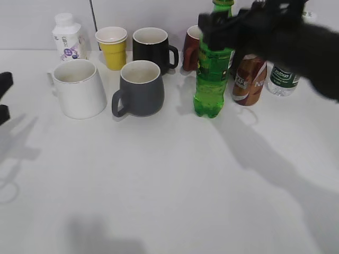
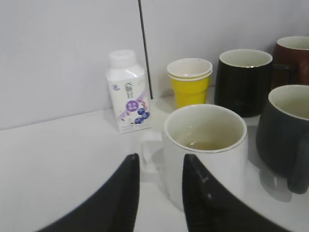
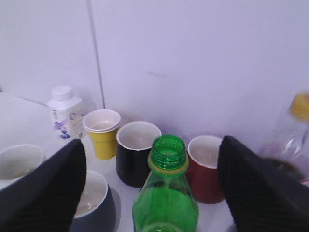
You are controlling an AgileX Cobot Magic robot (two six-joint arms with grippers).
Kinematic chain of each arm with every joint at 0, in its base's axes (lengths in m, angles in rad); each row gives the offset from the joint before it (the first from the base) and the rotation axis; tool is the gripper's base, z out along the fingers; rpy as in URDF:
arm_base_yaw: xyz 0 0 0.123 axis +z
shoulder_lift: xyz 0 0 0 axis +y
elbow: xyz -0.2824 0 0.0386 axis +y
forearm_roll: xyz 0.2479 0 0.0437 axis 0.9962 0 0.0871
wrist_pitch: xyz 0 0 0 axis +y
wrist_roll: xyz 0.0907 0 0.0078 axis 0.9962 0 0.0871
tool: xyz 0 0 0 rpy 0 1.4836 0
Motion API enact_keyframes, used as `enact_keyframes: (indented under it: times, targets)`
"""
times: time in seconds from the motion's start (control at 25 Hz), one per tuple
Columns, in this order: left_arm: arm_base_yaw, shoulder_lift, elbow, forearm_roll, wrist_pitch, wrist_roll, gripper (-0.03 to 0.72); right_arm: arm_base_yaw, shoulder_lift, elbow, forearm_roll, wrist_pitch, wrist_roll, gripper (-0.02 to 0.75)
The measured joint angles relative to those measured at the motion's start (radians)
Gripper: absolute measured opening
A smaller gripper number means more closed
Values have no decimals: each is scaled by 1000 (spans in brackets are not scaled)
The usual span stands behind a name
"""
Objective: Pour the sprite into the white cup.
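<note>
Desk (image 1: 175, 185): white, wide, bare across the near half; all vessels crowd the far edge against a pale wall.

Right arm (image 1: 296, 37): black, reaches in from the far right. Its jaws (image 1: 214, 26) stand either side of the sprite's upper body. In the right wrist view the two dark fingers (image 3: 43, 188) flank the bottle with a clear gap on each side of the neck, so jaws are spread wide; whether they touch the bottle lower down cannot be told.

Sprite (image 1: 213, 69): tall green bottle, upright on the desk, right of centre, cap off, mouth open in the right wrist view.

White cup (image 1: 79, 87): far left, upright, handle on its left side. Well apart from the sprite, with the grey mug (image 1: 139, 87) between them. Left wrist view shows a little pale liquid in its bottom.

Left jaws (image 2: 159, 193): at the left edge of the desk, just near of the white cup, spread apart, holding nothing.

Black mug (image 1: 152, 48) and yellow cup (image 1: 112, 46): far row, behind the grey mug.

Red mug (image 3: 205, 166): far side, behind the sprite.

Brown bottle (image 1: 249, 79) and clear water bottle (image 1: 283, 79): right of the sprite.

Small white bottle (image 1: 68, 36): purple print, far left corner.
</note>
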Motion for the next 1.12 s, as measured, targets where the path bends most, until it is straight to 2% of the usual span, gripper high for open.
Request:
enact_keyframes:
  times: [0.08,0.24,0.4,0.56,0.72,0.84,0.92,1.12]
  targets:
    - [0,-140,-29,0,171,0,242,0,-94,0,-23,96,-4,638]
    - [0,-453,-149,-14,628,0,248,0,-297,-1,-92,271,-40,637]
    - [0,-698,-293,-52,1063,0,307,0,-485,-1,-151,507,-46,630]
    - [0,-883,-379,-73,1386,0,398,0,-663,-1,-164,826,-46,627]
    - [0,-1013,-391,-86,1659,0,445,0,-853,17,-164,1166,-12,615]
    - [0,-1085,-391,-101,1828,0,454,0,-982,64,-164,1401,41,598]
    - [0,-1135,-390,-97,1866,0,455,0,-1078,112,-164,1524,64,595]
    - [0,-1199,-346,-92,1878,7,455,0,-1331,224,-207,1676,115,594]
